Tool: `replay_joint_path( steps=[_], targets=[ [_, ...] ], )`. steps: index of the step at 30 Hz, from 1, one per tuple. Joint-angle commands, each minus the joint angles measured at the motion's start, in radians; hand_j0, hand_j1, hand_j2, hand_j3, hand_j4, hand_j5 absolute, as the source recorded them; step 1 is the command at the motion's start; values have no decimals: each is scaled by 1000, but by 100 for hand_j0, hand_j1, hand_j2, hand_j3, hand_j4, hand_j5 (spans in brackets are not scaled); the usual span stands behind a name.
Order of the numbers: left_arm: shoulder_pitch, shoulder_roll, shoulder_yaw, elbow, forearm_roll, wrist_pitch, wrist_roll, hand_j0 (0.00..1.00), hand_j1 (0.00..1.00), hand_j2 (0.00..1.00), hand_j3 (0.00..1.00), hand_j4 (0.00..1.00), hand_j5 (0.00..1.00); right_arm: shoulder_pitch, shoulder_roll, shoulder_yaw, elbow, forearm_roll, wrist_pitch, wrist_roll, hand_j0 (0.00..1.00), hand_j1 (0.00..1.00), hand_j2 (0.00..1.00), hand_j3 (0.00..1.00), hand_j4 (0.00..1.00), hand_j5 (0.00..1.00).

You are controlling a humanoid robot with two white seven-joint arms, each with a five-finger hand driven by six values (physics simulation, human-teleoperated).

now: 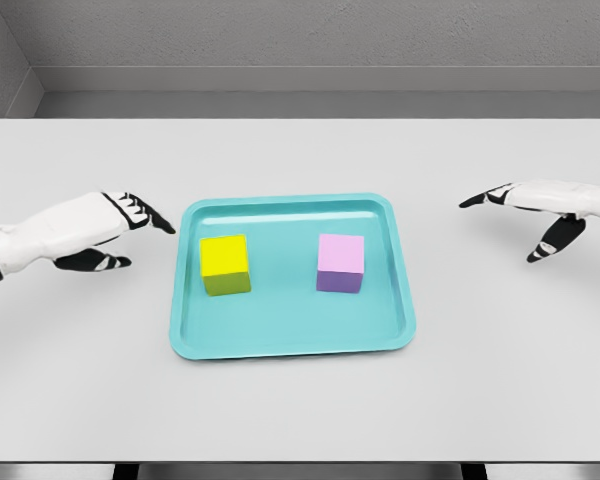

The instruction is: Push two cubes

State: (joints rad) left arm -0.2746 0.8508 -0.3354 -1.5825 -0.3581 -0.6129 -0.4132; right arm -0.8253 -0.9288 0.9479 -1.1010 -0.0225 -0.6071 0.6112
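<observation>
One teal tray (290, 345) on the white surface (300, 410) holds two cubes, a yellow cube (224, 262) at left and a pink cube (340, 262) at right, well apart, flanked by the left hand (100, 232) and right hand (535, 205), fingers extended, empty.

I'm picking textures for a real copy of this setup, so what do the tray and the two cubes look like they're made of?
The teal tray looks like moulded plastic, smooth with a soft sheen and a rounded raised rim. The yellow cube and the pink cube look like solid matte plastic or painted wood: flat colour, sharp edges, no grain. It is a render, so that stays open.
</observation>
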Motion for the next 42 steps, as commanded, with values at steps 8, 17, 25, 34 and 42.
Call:
replay_joint_path(
  steps=[8,17,25,34,42],
  targets=[
    [14,30,3,-19,2,2,-59,64,64,64,64,64,64,-6,7,-14,3,-5,-4,0,100,100,100,100,100,100],
    [21,11,-4,-17,2,2,-76,60,60,60,60,60,60,-23,27,-6,-14,47,-4,0,52,52,52,52,52,52],
    [21,-27,-8,-17,2,2,-76,60,60,60,60,60,60,-34,36,-1,-100,108,-4,0,10,10,10,10,10,10],
    [14,-42,-8,6,1,2,-76,60,60,60,60,60,60,-83,107,57,-161,260,-4,0,10,10,10,10,10,10],
    [11,-70,-8,29,-1,2,-76,60,60,60,60,60,60,-147,111,178,-217,263,-4,0,10,10,10,10,10,10]
  ],
)
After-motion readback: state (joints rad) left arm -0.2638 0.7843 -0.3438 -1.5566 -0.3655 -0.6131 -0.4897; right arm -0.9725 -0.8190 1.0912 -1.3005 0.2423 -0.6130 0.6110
